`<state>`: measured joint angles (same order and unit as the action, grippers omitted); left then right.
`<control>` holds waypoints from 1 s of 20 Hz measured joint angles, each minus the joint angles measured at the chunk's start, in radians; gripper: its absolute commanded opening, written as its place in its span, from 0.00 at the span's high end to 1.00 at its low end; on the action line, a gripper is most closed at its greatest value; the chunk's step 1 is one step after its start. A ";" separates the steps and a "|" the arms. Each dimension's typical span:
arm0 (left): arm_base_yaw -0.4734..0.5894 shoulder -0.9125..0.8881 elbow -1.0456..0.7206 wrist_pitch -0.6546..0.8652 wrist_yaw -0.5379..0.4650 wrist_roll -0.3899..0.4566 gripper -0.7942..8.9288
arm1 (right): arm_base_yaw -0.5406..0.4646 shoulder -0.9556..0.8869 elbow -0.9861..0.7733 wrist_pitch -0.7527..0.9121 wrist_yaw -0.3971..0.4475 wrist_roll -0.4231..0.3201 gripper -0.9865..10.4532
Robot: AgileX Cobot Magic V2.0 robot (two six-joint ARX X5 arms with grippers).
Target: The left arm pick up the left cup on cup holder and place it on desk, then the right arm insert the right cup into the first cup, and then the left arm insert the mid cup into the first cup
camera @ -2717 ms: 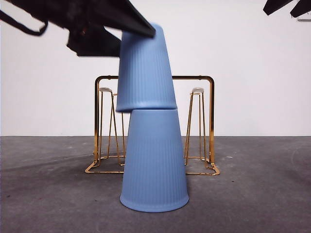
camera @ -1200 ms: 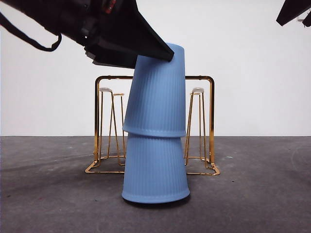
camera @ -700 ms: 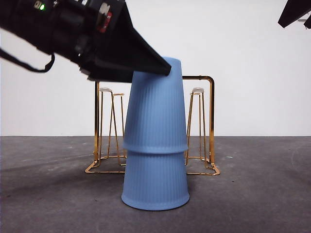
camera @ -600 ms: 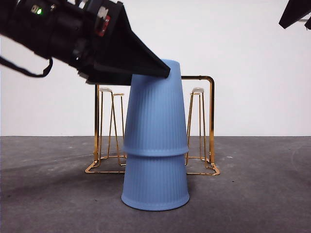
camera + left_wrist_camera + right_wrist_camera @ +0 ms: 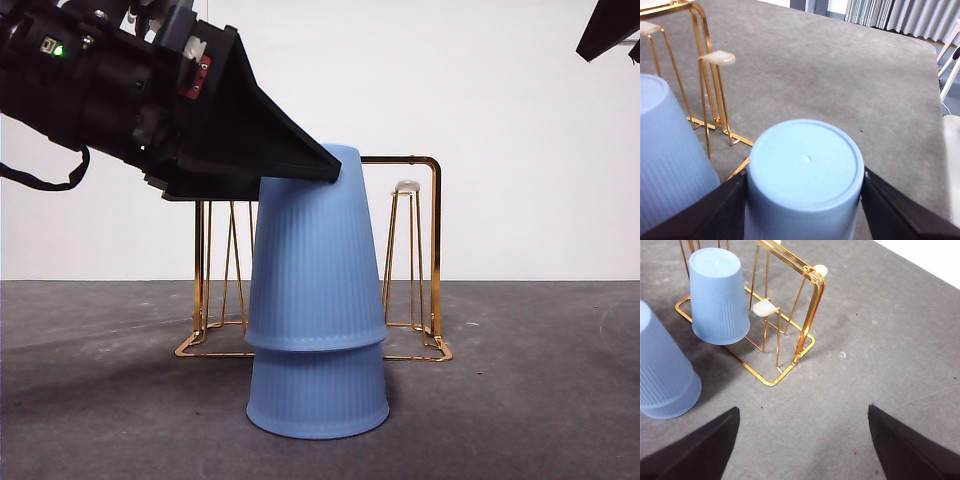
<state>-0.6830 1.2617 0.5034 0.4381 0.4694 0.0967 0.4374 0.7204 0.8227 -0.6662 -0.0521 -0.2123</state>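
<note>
On the table (image 5: 520, 400) we have two cups stacked upside down near the front: the upper cup (image 5: 315, 250) sits over the lower cup (image 5: 318, 395), covering most of it. Behind the stack, farther back, stands the cup holder (image 5: 430, 250), and we see a third cup (image 5: 717, 295) on it. The left end effector (image 5: 325, 170) reaches in from the left at the upper cup's top, one jaw either side.

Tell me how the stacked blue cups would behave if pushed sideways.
The stacked blue cups are tall for their base, so they would probably tip before sliding on the desk. Their ribbed walls suggest light plastic. The left end effector clamps the top cup, likely steadying them.
</note>
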 measured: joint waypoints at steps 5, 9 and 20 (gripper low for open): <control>0.000 0.008 0.000 0.002 0.000 -0.005 0.63 | 0.000 0.000 0.000 0.000 0.000 0.000 0.56; 0.000 0.036 0.000 0.002 0.000 -0.004 0.61 | 0.000 0.000 0.000 0.000 0.000 0.000 0.56; -0.002 0.082 -0.001 0.042 0.001 -0.025 0.46 | 0.000 0.000 0.000 0.000 0.000 0.000 0.56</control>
<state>-0.6849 1.3437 0.5026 0.4801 0.4706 0.0719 0.4377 0.7204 0.8227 -0.6666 -0.0525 -0.2123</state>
